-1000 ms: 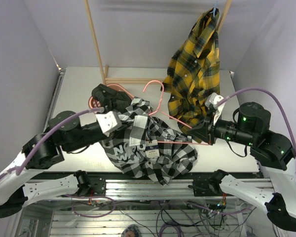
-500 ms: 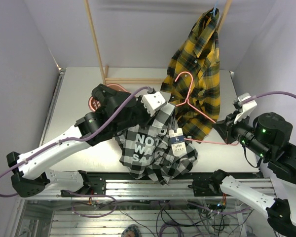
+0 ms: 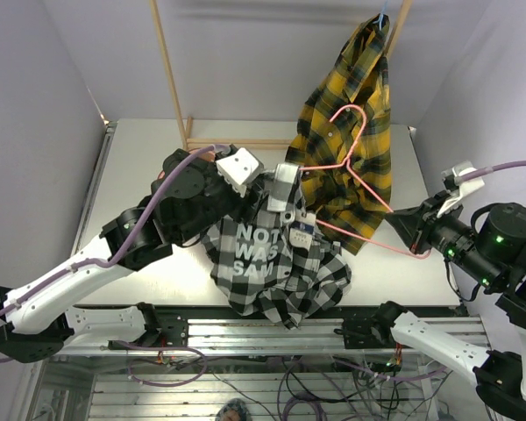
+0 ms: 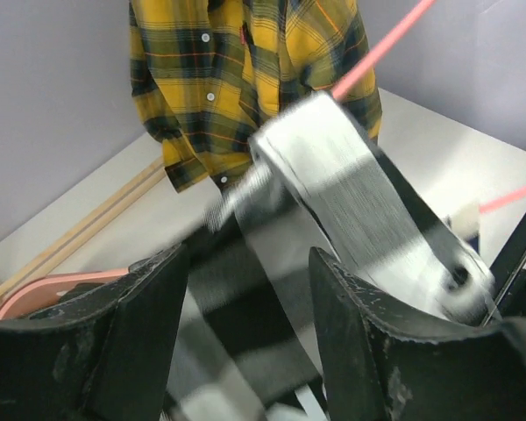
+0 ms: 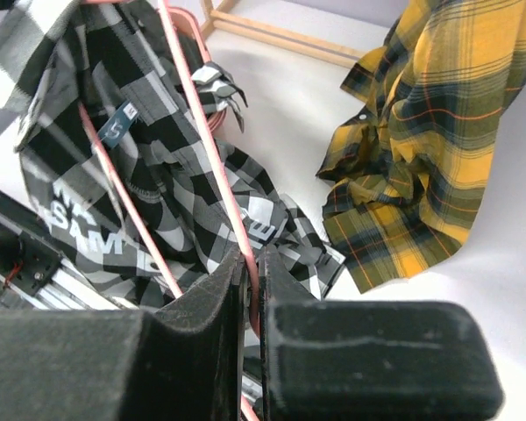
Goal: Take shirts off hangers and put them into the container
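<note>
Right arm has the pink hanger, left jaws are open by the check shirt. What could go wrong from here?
The pink hanger, pinched in the right gripper, has one corner against the check shirt; pulling may drag it.
Its hook crosses the hanging yellow shirt in the top view and might snag it.
The check shirt laps over the table's near edge and may slide off.
</note>
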{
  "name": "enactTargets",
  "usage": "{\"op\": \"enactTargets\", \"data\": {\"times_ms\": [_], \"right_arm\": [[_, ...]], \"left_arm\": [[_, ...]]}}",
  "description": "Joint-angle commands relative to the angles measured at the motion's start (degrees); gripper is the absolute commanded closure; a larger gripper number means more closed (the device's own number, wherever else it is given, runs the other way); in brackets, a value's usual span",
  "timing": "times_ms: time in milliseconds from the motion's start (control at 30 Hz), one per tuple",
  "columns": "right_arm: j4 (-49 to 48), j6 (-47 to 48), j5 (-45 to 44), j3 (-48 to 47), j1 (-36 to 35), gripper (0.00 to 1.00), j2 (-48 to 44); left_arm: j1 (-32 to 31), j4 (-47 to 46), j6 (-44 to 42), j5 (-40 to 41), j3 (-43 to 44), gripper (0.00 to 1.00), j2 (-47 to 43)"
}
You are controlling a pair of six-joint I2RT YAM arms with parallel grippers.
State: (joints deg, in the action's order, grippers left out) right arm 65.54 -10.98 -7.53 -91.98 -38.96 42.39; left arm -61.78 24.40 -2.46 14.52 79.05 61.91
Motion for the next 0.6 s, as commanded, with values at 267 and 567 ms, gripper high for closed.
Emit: {"op": "enactTargets", "data": {"times_ms": [267, 567], "right_arm": [[0.52, -3.41, -4.39, -6.37, 0.12, 1.00, 0.64], [5.97, -6.35, -3.03, -11.03, 0.14, 1.00, 0.59]], "left_arm": [[-0.38, -0.34, 1.76, 1.83, -4.00, 0.34, -5.55], [-0.36, 0.16, 1.46, 4.67, -5.75, 0.34, -7.90]]}}
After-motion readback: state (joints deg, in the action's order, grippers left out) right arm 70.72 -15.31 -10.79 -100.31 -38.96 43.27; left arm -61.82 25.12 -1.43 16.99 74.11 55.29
